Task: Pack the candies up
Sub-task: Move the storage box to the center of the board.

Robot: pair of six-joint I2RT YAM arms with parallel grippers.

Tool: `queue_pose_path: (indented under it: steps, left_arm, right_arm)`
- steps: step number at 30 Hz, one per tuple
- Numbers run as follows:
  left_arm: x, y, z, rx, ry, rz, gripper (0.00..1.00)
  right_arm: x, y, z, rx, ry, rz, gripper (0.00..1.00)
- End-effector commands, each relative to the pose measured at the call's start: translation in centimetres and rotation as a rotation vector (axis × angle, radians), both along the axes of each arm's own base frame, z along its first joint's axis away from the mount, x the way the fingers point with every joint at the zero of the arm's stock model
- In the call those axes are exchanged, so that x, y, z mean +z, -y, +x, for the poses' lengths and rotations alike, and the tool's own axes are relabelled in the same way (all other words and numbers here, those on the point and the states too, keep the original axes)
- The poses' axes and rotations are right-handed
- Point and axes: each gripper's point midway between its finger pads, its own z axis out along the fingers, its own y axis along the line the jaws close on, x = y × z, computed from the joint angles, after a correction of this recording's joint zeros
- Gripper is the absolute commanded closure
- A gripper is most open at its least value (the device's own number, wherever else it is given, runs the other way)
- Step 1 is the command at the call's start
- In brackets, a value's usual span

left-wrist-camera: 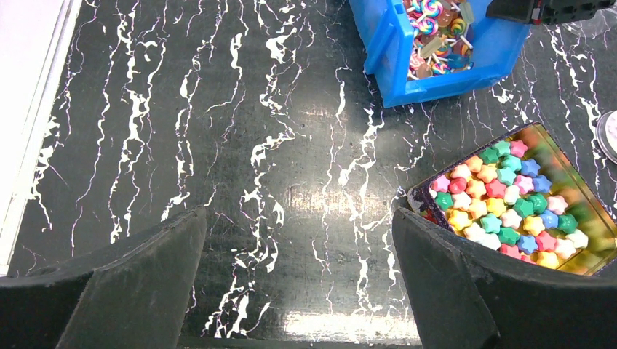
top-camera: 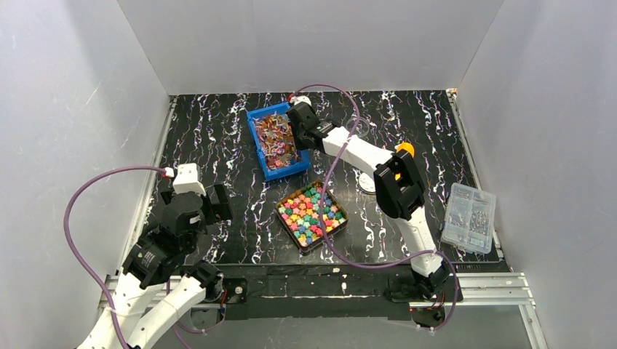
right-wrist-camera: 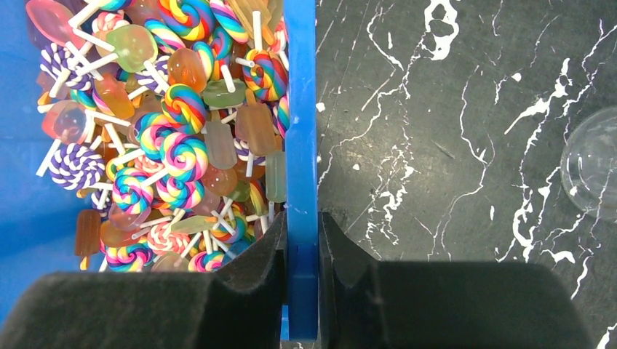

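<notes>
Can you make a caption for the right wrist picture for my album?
The right tool grips the blue bin by its wall, lollipops piled inside.
</notes>
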Motion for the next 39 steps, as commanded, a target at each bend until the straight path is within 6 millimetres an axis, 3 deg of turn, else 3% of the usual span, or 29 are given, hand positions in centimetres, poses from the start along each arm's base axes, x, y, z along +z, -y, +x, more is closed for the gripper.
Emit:
queue_pose_path:
  steps: [1, 6, 9, 18, 26, 32, 39]
  left_arm:
    - [0.7, -0.4, 0.0, 0.021, 0.009, 0.003, 0.01]
    - [0.6, -0.3, 0.0, 0.019, 0.002, 0.006, 0.01]
    - [0.6, -0.3, 0.1, 0.018, 0.003, 0.005, 0.01]
    - [0.3, 0.1, 0.1, 0.002, -0.013, 0.004, 0.01]
    - [0.1, 0.6, 0.2, -0.017, -0.025, -0.007, 0.01]
    - [0.0, 0.9, 0.2, -0.032, -0.031, -0.013, 0.01]
    - [-0.2, 1.2, 0.2, -0.046, -0.044, -0.012, 0.01]
  right_arm:
    - [7.8, 1.9, 1.9, -0.049, 0.144, 0.094, 0.91]
    - [8.7, 2.3, 1.3, -0.042, 0.147, 0.104, 0.57]
    - [9.7, 2.9, 0.5, -0.037, 0.153, 0.108, 0.47]
    - [11.3, 5.5, -3.4, -0.002, 0.131, 0.107, 0.38]
    - [11.6, 10.5, -6.4, -0.025, 0.138, -0.021, 0.36]
    - [10.8, 13.2, -5.4, -0.047, 0.112, -0.072, 0.35]
    - [9.6, 14.8, -1.5, -0.102, 0.083, -0.069, 0.35]
